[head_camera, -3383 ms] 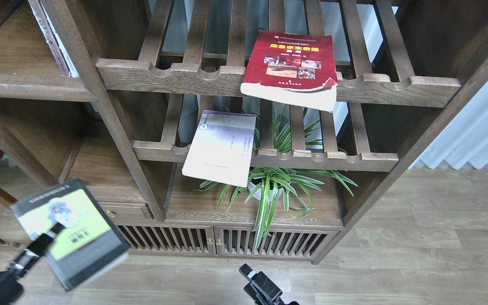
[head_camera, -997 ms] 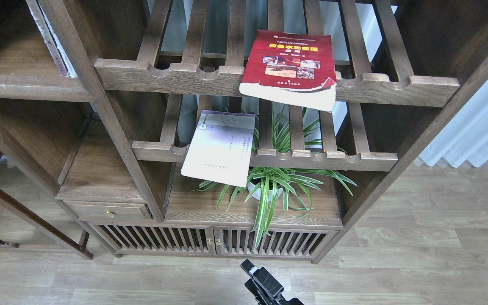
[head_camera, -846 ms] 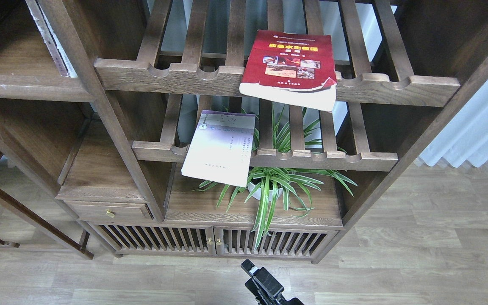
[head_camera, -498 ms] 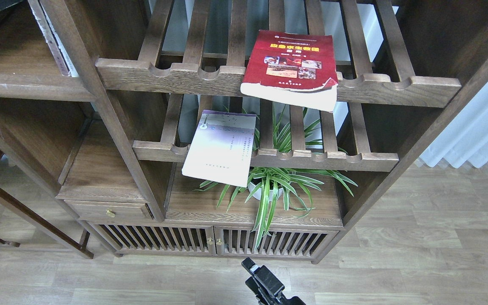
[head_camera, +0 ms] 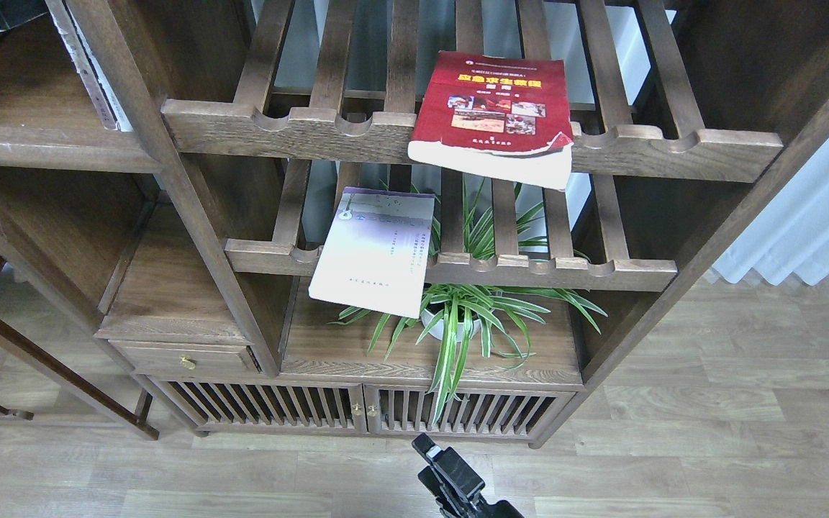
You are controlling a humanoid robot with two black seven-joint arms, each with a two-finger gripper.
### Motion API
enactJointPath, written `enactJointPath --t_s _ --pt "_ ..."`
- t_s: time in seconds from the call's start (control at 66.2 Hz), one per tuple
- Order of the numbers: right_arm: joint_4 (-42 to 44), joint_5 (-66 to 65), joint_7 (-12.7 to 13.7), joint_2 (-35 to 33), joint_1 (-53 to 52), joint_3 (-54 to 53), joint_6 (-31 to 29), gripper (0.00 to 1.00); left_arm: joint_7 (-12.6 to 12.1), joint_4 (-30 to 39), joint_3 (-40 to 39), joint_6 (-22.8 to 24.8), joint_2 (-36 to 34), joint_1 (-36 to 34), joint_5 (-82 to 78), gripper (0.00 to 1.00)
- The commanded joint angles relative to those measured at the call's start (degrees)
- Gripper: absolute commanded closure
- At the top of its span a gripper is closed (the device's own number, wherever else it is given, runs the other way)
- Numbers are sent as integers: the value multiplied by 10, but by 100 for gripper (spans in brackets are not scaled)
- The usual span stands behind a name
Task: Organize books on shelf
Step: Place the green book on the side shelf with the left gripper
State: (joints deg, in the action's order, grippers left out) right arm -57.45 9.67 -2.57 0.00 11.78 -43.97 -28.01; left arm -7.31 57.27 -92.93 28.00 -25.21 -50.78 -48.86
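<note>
The thick red book (head_camera: 494,108) lies flat on the upper slatted rack, its front edge hanging over the rail. The white-lavender book (head_camera: 375,252) lies tilted on the lower slatted rack, hanging over its rail. A dark grey corner (head_camera: 8,11) shows at the top left edge above the solid dark-brown shelf (head_camera: 47,144); it looks like the black-grey book, mostly out of view. My right gripper (head_camera: 430,447) is low at the bottom centre, above the floor, dark and end-on, and holds nothing I can see. My left gripper is out of view.
Thin pale upright volumes (head_camera: 91,72) lean against the upright post on the shelf's right end. A potted spider plant (head_camera: 458,316) stands on the board under the lower rack. A brass-knobbed drawer (head_camera: 186,357) and slatted cabinet doors (head_camera: 364,410) sit below.
The black-grey book, held low at the left by my left gripper 3.4 s ago, has left that spot. A dark grey corner has come in at the top left. My right gripper rose slightly.
</note>
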Motion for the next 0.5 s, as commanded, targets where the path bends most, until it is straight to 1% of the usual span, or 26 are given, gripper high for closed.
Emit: enactJointPath --t_s 0.0,0.03,0.045,0.076,0.136,0.227,0.423,0.483 --pt "-1 0 -1 0 0 -2 0 4 5 -5 3 0 4 16 20 87" --pt "-1 1 -1 0 0 -2 0 4 6 -6 4 0 5 18 23 84" --pt "-1 1 -1 0 0 -2 0 4 8 -6 4 0 6 21 27 80" --pt "-1 1 -1 0 0 -2 0 4 10 -8 4 0 7 24 32 76" --pt "-1 1 -1 0 -1 -2 0 4 17 -15 4 0 10 30 52 71" --pt "-1 2 -1 0 -4 -2 0 4 24 -25 10 0 13 31 86 69" --pt "-1 2 -1 0 -5 -2 0 4 34 -23 33 0 13 31 90 69" --pt "-1 2 -1 0 -5 -2 0 4 35 -19 34 0 13 31 90 66"
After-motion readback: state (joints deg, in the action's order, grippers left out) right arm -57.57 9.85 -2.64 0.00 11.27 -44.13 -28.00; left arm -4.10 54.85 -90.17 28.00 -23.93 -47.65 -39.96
